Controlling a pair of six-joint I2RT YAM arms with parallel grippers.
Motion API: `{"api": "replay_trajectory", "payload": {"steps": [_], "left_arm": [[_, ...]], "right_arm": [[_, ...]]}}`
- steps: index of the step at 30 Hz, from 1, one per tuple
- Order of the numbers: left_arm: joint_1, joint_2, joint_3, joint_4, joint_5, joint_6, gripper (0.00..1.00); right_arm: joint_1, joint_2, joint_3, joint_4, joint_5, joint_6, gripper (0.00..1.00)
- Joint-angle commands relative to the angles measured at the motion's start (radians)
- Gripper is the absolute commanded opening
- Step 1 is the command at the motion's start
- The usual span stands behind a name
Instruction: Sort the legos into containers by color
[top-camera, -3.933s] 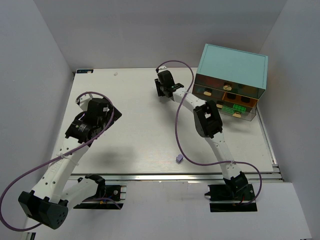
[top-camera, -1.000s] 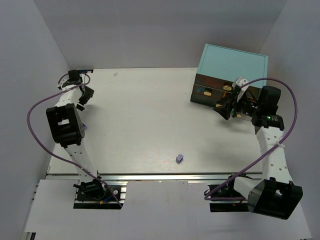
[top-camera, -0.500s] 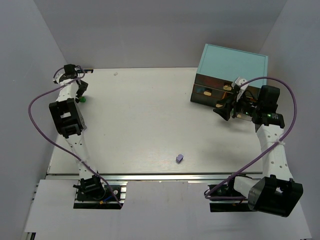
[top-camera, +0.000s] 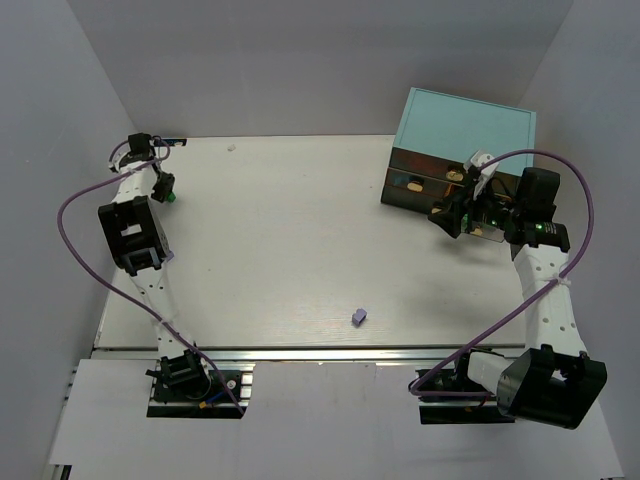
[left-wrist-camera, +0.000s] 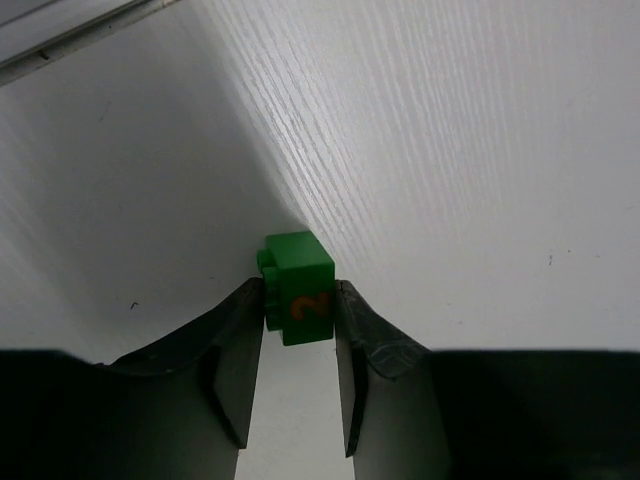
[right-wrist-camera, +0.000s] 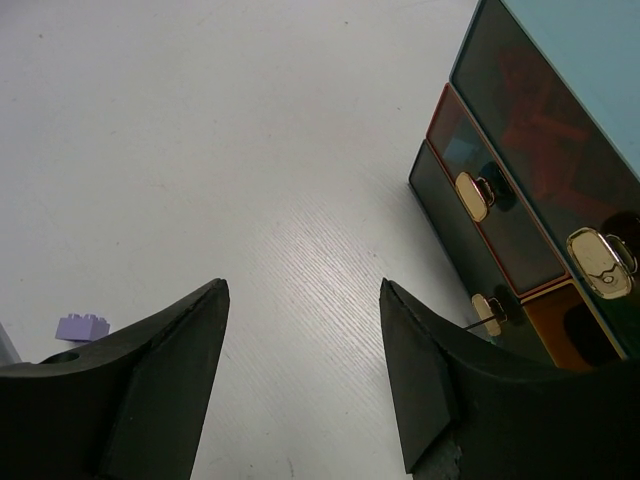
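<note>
The left claw grips the green lego at the table's far-left corner, well apart from the containers beside the open right claw.

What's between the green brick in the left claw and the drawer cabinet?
Only the right claw, open, parked at the cabinet before its drawer fronts. Table from the green brick across is bare; lavender brick lies off that line.

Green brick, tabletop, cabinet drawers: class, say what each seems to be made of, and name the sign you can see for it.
Green brick: likely moulded plastic, smooth and evenly coloured apart from an orange 2, with crisp edges.
Tabletop: white, matt, fine grain lines; perhaps laminate or painted wood.
Cabinet drawers: seemingly clear plastic, since contents show dimly through; shiny gold-toned handles.
</note>
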Motion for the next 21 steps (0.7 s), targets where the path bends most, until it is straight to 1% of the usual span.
{"api": "replay_trajectory", "payload": {"steps": [1, 2, 3, 5, 6, 7, 9, 10, 11, 12, 14, 15, 16, 17, 18, 19, 20, 21], "left_arm": [[-0.001, -0.029, -0.036, 0.034, 0.041, 0.0, 0.44], [-0.001, -0.036, -0.045, 0.035, 0.045, 0.0, 0.41], [-0.001, -0.039, -0.068, 0.04, 0.049, 0.0, 0.36], [-0.001, -0.063, -0.094, 0.063, 0.077, 0.003, 0.31], [-0.001, -0.071, -0.12, 0.084, 0.092, 0.004, 0.24], [-0.001, -0.082, -0.139, 0.104, 0.113, 0.003, 0.2], [-0.001, -0.117, -0.185, 0.139, 0.199, 0.001, 0.12], [-0.016, -0.131, -0.203, 0.173, 0.225, -0.011, 0.05], [-0.025, -0.167, -0.22, 0.202, 0.329, -0.012, 0.02], [-0.056, -0.186, -0.238, 0.23, 0.368, -0.015, 0.0], [-0.096, -0.227, -0.306, 0.328, 0.455, -0.045, 0.0], [-0.145, -0.271, -0.332, 0.369, 0.521, -0.057, 0.0], [-0.173, -0.293, -0.372, 0.443, 0.558, -0.072, 0.0], [-0.202, -0.313, -0.383, 0.469, 0.587, -0.077, 0.0], [-0.263, -0.339, -0.389, 0.516, 0.642, -0.087, 0.0], [-0.297, -0.35, -0.396, 0.552, 0.67, -0.097, 0.0], [-0.33, -0.356, -0.412, 0.59, 0.702, -0.106, 0.0], [-0.366, -0.359, -0.41, 0.653, 0.762, -0.117, 0.0]], "right_arm": [[-0.001, -0.001, 0.041, -0.003, -0.003, 0.009, 0.67], [-0.001, -0.003, 0.041, -0.003, -0.002, 0.012, 0.67], [0.001, -0.003, 0.038, 0.0, -0.002, 0.014, 0.67], [-0.001, -0.008, 0.037, -0.003, -0.003, 0.014, 0.67], [-0.001, -0.011, 0.036, -0.001, -0.002, 0.014, 0.67], [-0.001, -0.012, 0.036, 0.0, -0.002, 0.014, 0.67], [-0.001, -0.021, 0.033, 0.002, -0.003, 0.015, 0.67], [-0.001, -0.024, 0.027, 0.006, -0.003, 0.02, 0.67], [0.001, -0.032, 0.023, 0.023, 0.0, 0.029, 0.67], [-0.001, -0.035, 0.018, 0.043, 0.009, 0.043, 0.67], [0.001, -0.057, -0.016, 0.132, 0.087, 0.194, 0.64], [-0.001, -0.061, -0.023, 0.193, 0.113, 0.239, 0.57], [-0.002, -0.066, -0.023, 0.213, 0.148, 0.287, 0.52], [-0.002, -0.069, -0.025, 0.227, 0.167, 0.308, 0.47], [-0.002, -0.07, -0.023, 0.256, 0.181, 0.331, 0.33], [-0.004, -0.072, -0.022, 0.267, 0.211, 0.372, 0.26], [-0.002, -0.072, -0.02, 0.282, 0.227, 0.388, 0.14], [-0.004, -0.072, -0.019, 0.302, 0.242, 0.405, 0.1]]}}
